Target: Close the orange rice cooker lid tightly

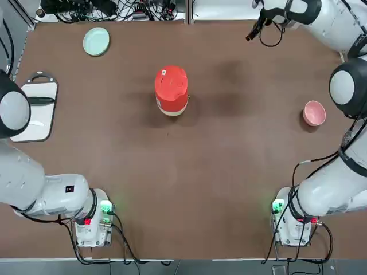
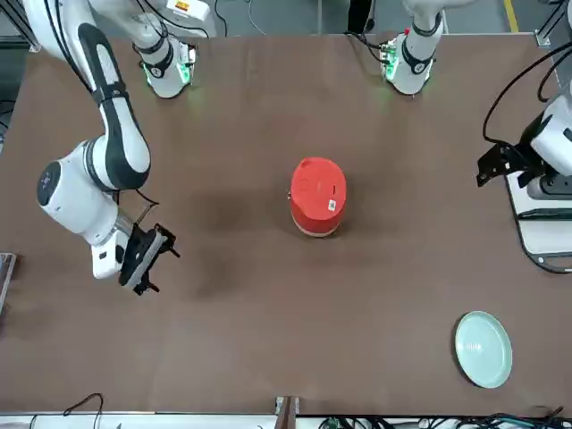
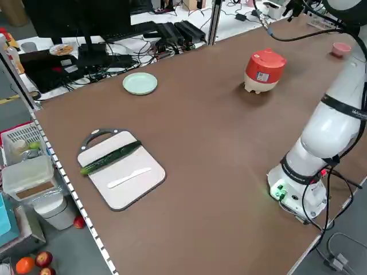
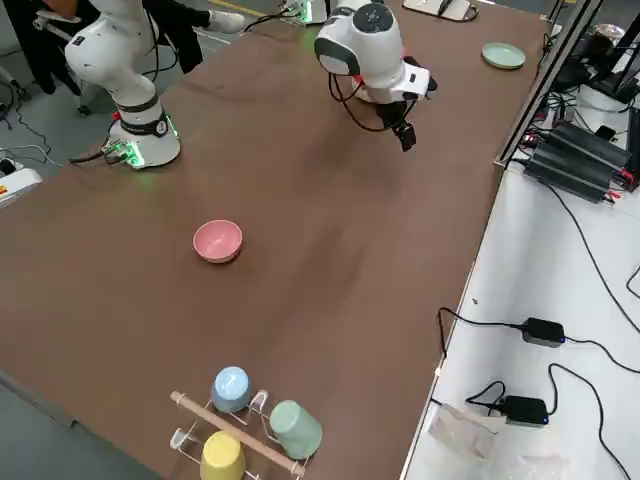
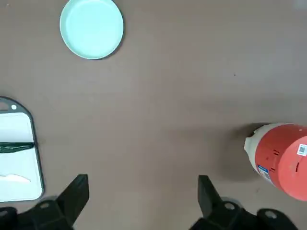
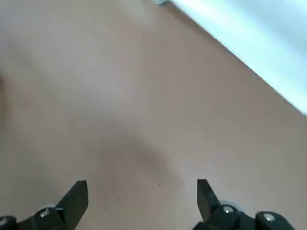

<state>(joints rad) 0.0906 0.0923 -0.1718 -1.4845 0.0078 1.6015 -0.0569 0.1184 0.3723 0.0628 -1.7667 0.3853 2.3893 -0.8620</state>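
Note:
The orange rice cooker (image 1: 172,102) stands upright near the middle of the table, also seen in the front view (image 2: 315,214) and the left side view (image 3: 259,77). Its lid (image 1: 171,83), with a small white sticker, lies down on the body; whether it is latched I cannot tell. My left gripper (image 2: 502,165) hangs open high over the table's left part, beside the cutting board, far from the cooker (image 5: 283,160). My right gripper (image 2: 147,255) is open too, raised near the far edge, well to the cooker's right (image 1: 253,31). Neither holds anything.
A pale green plate (image 1: 96,41) lies at the far left. A white cutting board (image 1: 35,114) with a cucumber and a white knife sits at the left edge. A pink bowl (image 1: 314,113) is at the right. A rack of cups (image 4: 240,420) stands beyond it.

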